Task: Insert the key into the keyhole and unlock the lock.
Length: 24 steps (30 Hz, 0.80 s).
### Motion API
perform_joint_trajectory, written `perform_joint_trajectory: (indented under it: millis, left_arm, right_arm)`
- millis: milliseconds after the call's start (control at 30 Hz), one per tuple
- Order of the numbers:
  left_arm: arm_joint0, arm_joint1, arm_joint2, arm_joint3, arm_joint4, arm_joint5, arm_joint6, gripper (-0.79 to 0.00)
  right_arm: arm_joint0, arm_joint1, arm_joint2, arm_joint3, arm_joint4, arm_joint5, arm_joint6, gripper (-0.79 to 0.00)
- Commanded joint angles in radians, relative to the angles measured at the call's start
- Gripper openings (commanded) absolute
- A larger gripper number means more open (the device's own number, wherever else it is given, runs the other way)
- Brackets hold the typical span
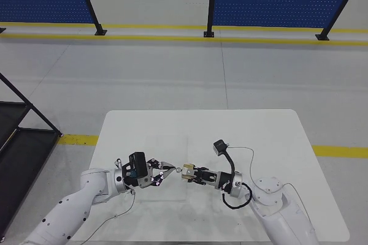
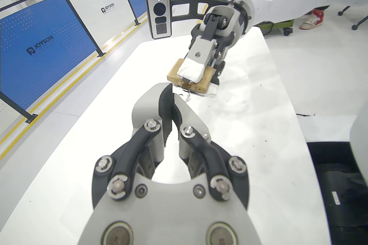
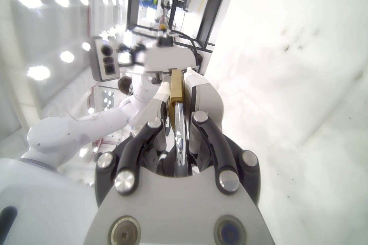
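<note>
A brass padlock is held above the white table, with my right gripper shut on its body between taped fingers. Its silver shackle points back into that gripper's palm. My left gripper faces it from the other side, shut on a small silvery key. The key's tip meets the padlock's near face; how deep it sits I cannot tell. In the top view the left gripper and the right gripper meet nose to nose at the padlock, near the table's middle.
Both arms hover over the middle of the table, whose back half and both sides are bare. A black metal rack stands on the floor to the left. Blue barrier panels line the far side of the room.
</note>
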Motion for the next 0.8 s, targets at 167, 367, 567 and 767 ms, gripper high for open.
perform_joint_trajectory:
  millis: [167,367,567,767]
  left_arm:
    - [0.008,-0.001,-0.02,0.019,-0.013,0.01,0.013,-0.785]
    - [0.025,0.0,-0.053,0.036,-0.026,0.016,0.036,-0.563]
    - [0.047,0.001,-0.085,0.046,-0.054,0.023,0.034,0.0]
    - [0.071,0.002,-0.123,0.063,-0.081,0.023,0.047,0.0]
  right_arm:
    - [0.0,0.0,0.0,0.0,0.0,0.0,0.0,-0.785]
    - [0.0,0.0,0.0,0.0,0.0,0.0,0.0,-0.785]
    - [0.0,0.0,0.0,0.0,0.0,0.0,0.0,-0.785]
    - [0.0,0.0,0.0,0.0,0.0,0.0,0.0,-0.785]
